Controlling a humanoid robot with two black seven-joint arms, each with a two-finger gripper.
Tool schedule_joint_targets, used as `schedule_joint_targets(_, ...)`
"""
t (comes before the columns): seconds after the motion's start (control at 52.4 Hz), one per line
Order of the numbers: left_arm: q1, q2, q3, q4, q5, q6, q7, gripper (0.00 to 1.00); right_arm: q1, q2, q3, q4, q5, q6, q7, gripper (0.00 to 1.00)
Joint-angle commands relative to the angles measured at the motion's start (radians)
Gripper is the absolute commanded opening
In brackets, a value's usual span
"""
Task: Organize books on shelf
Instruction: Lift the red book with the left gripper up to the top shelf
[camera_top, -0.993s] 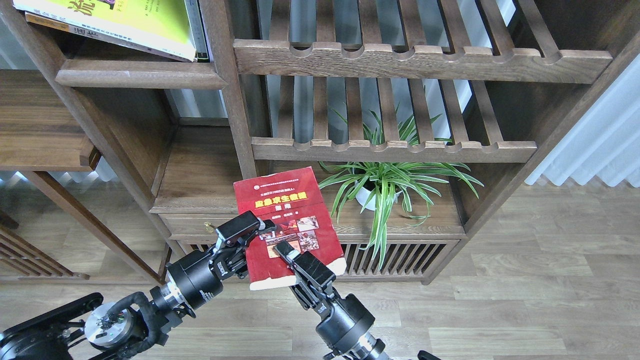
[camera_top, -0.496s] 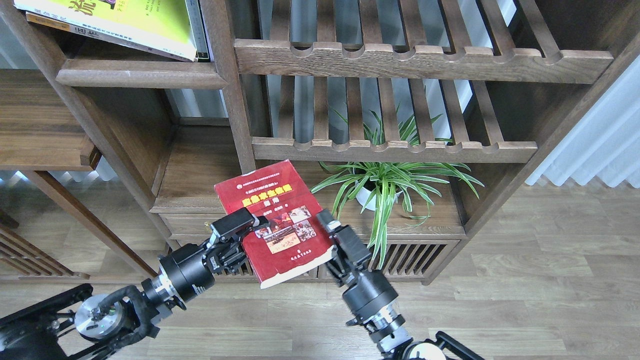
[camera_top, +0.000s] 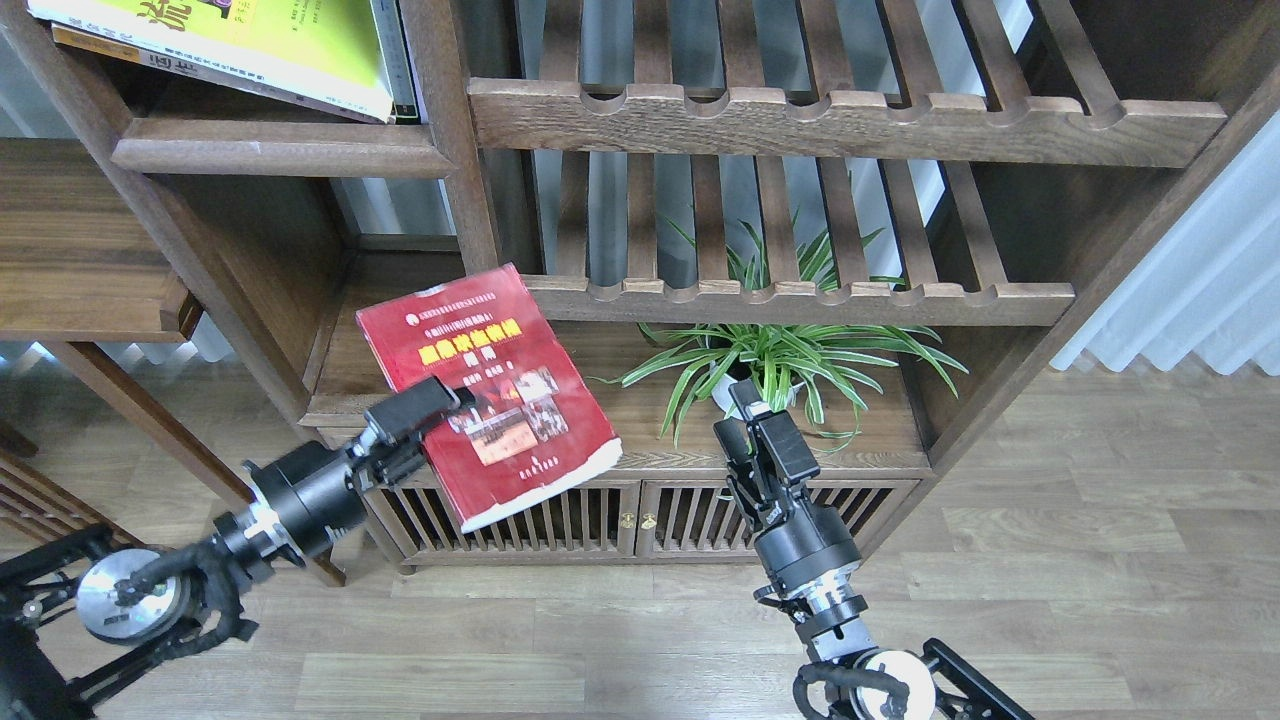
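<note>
Red paperback (camera_top: 490, 395), its cover showing small photos, hangs tilted in the air before the cabinet, my left gripper (camera_top: 425, 415) clamped on its left edge. My right gripper (camera_top: 760, 430) stands well apart, holding nothing; whether its fingers are parted I cannot tell. Up on the solid plank shelf (camera_top: 280, 155) at top left lies a yellow-green book (camera_top: 270, 45). A potted spider plant (camera_top: 770, 370) sits behind my right gripper.
</note>
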Motion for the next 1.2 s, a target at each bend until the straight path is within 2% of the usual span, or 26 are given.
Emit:
schedule_joint_targets(0.0, 0.0, 0.002, -0.027, -0.001, 0.012, 0.0, -0.015, 0.0, 0.017, 0.0, -0.001, -0.003, 0.0, 0.0, 0.0, 0.83)
schedule_joint_targets(0.153, 0.0, 0.02, -0.078, -0.001, 0.015, 0.0, -0.026, 0.0, 0.033, 0.0, -0.001, -0.012, 0.0, 0.0, 0.0, 0.83)
schedule_joint_targets(0.248, 0.0, 0.057, -0.093, -0.003, 0.035, 0.0, -0.055, 0.0, 0.037, 0.0, -0.001, -0.015, 0.0, 0.0, 0.0, 0.83)
schedule_joint_targets(0.42, -0.003, 0.062, -0.193, -0.003, 0.072, 0.0, -0.059, 0.0, 0.036, 0.0, -0.004, -0.02, 0.0, 0.0, 0.0, 0.85)
schedule_joint_targets(0.535, -0.085, 0.062, -0.248, -0.003, 0.075, 0.0, -0.065, 0.0, 0.036, 0.0, -0.007, -0.022, -0.002, 0.0, 0.0, 0.85)
schedule_joint_targets(0.63, -0.185, 0.063, -0.274, -0.003, 0.075, 0.0, -0.107, 0.0, 0.037, 0.0, -0.007, -0.022, 0.0, 0.0, 0.0, 0.85)
schedule_joint_targets(0.706, -0.23, 0.066, -0.283, -0.001, 0.075, 0.0, -0.105, 0.0, 0.037, 0.0, -0.007, -0.022, 0.001, 0.0, 0.0, 0.85)
schedule_joint_targets(0.936, -0.233, 0.24, -0.335, 0.003, 0.078, 0.0, -0.101, 0.0, 0.036, 0.0, -0.007, -0.022, 0.0, 0.0, 0.0, 0.86)
schedule_joint_targets(1.05, -0.23, 0.342, -0.355, 0.058, 0.081, 0.0, -0.099, 0.0, 0.034, 0.0, -0.015, -0.022, -0.003, 0.0, 0.0, 0.86)
schedule_joint_targets(1.184, -0.23, 0.349, -0.392, 0.137, 0.089, 0.0, -0.105, 0.0, 0.034, 0.0, -0.025, -0.02, -0.006, 0.0, 0.0, 0.86)
